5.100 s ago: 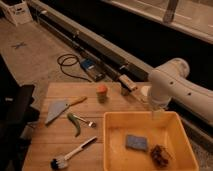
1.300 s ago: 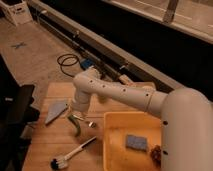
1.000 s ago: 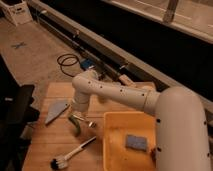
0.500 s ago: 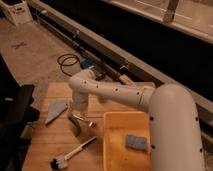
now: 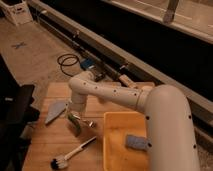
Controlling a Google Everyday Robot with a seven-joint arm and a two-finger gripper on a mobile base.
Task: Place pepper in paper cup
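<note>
Gripper [image 5: 75, 115] is seen low over the left-centre of the wooden table [image 5: 42, 147], jaws spread wide, nothing held. It is parked right at the far end of the pepper [image 5: 77, 128]. Whether the fingers straddle that end or only stand beside it can't be made out, probably the former.

Surroundings:
- A spatula [image 5: 56, 111] is laid flat just left of the gripper, blade grey.
- A small metal fork [image 5: 90, 123] is laid just right of the pepper, close alongside.
- A brush [image 5: 71, 154] is laid nearer the camera, head at lower left, handle angled up-right toward the bin.
- A yellow bin [image 5: 111, 150] is set on the right half of the table, with a blue sponge [image 5: 136, 142] inside.
- The white arm [image 5: 117, 95] is stretched across the far part of the table, so anything behind it is blocked from view. The bin's right side is covered by the arm's large near segment.

The pepper is found flat on the wood, between spatula and fork, under and just camera-side of the gripper. Its long axis is run from far-left to near-right, with a slight curve, and the near end is pointed toward the table's front edge.

The table top is light, plain wood. A bare concrete floor [image 5: 35, 45] is seen beyond it, with a black cable coil [image 5: 67, 61] and a blue item [image 5: 88, 64] beside it. A white box [image 5: 17, 11] is placed at top left. A long dark rail [image 5: 150, 55] is run diagonally behind the table. Lighting is dim.
</note>
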